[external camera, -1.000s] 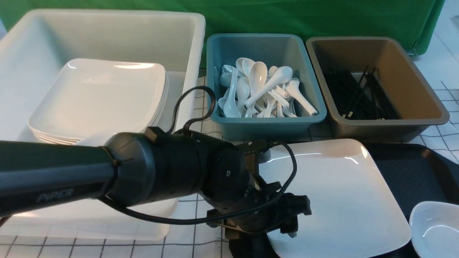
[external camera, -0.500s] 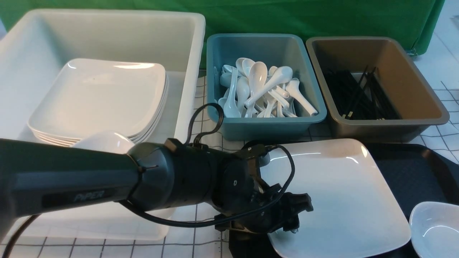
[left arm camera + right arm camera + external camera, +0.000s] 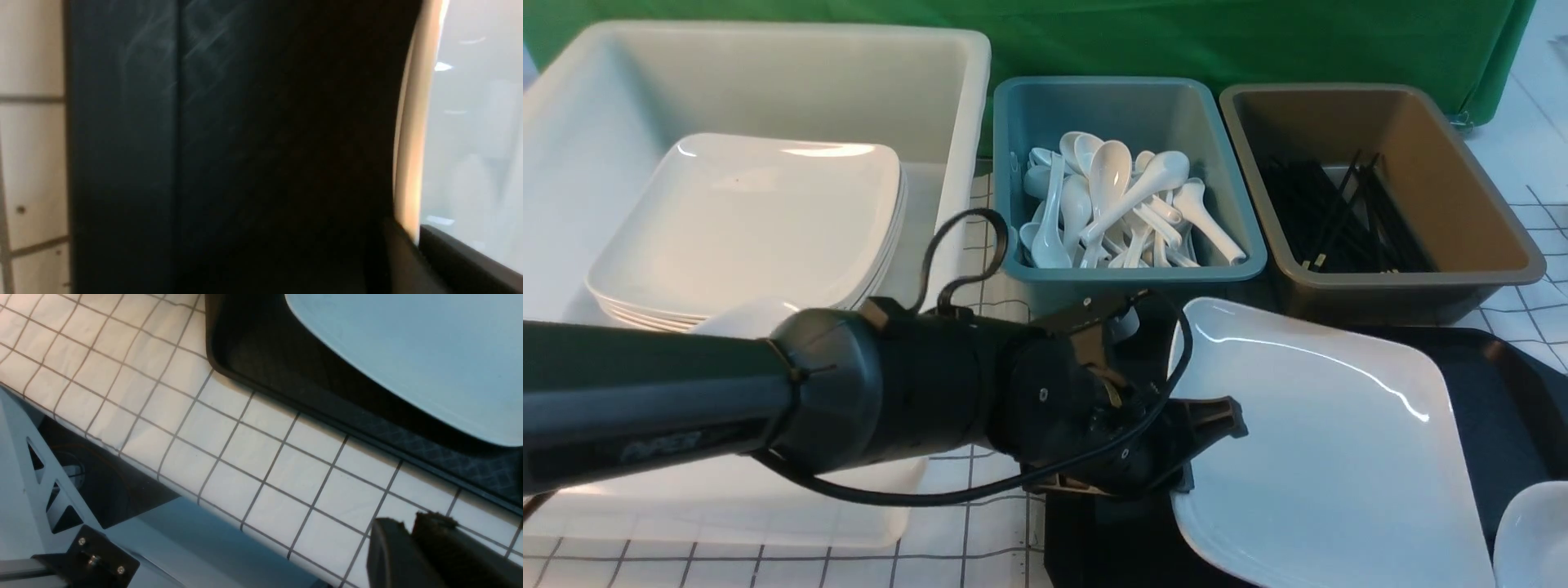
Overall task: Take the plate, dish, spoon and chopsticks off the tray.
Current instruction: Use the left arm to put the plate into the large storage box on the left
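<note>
My left gripper (image 3: 1194, 445) is shut on the left rim of the large white plate (image 3: 1327, 441). The plate's left side is raised off the black tray (image 3: 1490, 392), so it tilts down to the right. In the left wrist view the plate rim (image 3: 408, 143) runs between the fingers (image 3: 453, 257), with the tray (image 3: 245, 143) dark beneath. The small white dish (image 3: 1535, 539) sits on the tray at the lower right. No spoon or chopsticks show on the tray. My right gripper (image 3: 408, 528) hovers over the gridded cloth beside the tray (image 3: 286, 371), fingers partly open and empty.
A big white tub (image 3: 768, 65) at the left holds a stack of square plates (image 3: 752, 220). The teal tub (image 3: 1127, 278) holds several white spoons. The brown tub (image 3: 1388, 282) holds black chopsticks. The table's front edge and a metal frame (image 3: 61, 498) appear in the right wrist view.
The left gripper closed on the plate's left rim and lifted it. The plate went from flat to tilted and shifted right. The dish slid further toward the lower right corner.
</note>
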### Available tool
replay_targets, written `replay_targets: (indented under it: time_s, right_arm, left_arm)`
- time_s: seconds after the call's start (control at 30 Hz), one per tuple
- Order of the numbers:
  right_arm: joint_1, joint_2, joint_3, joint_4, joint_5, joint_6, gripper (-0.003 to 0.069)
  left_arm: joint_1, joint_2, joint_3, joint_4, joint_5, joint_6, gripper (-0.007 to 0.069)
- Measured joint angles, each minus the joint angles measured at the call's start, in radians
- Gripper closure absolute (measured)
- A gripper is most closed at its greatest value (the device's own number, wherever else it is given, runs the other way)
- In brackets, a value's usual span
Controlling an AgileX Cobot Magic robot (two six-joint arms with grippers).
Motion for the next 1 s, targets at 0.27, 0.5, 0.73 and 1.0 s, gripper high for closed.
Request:
replay_targets:
  time_s: [0.27, 0.5, 0.73, 1.0]
  right_arm:
    - [0.0, 0.0, 0.0, 0.0, 0.0, 0.0, 0.0519]
    - [0.0, 0.0, 0.0, 0.0, 0.0, 0.0, 0.051]
    - [0.0, 0.0, 0.0, 0.0, 0.0, -0.004, 0.0498]
    - [0.0, 0.0, 0.0, -0.001, 0.0, -0.013, 0.0487]
  left_arm:
    - [0.0, -0.119, 0.002, 0.036, 0.035, 0.012, 0.061]
    - [0.0, -0.207, 0.008, 0.077, 0.056, 0.019, 0.0603]
    - [0.021, -0.273, 0.008, 0.076, 0.057, 0.02, 0.0603]
    - [0.13, -0.428, 0.008, 0.066, 0.048, 0.03, 0.0601]
